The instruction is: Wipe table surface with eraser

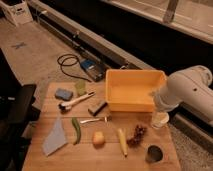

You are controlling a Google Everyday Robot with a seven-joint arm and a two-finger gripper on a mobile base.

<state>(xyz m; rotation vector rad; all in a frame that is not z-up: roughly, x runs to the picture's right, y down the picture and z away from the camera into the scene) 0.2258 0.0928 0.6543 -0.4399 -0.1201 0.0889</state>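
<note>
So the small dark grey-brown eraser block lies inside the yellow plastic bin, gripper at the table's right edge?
No: camera view shows the dark eraser block on the wooden tabletop just outside the yellow plastic bin; gripper at the right edge, yes.
</note>
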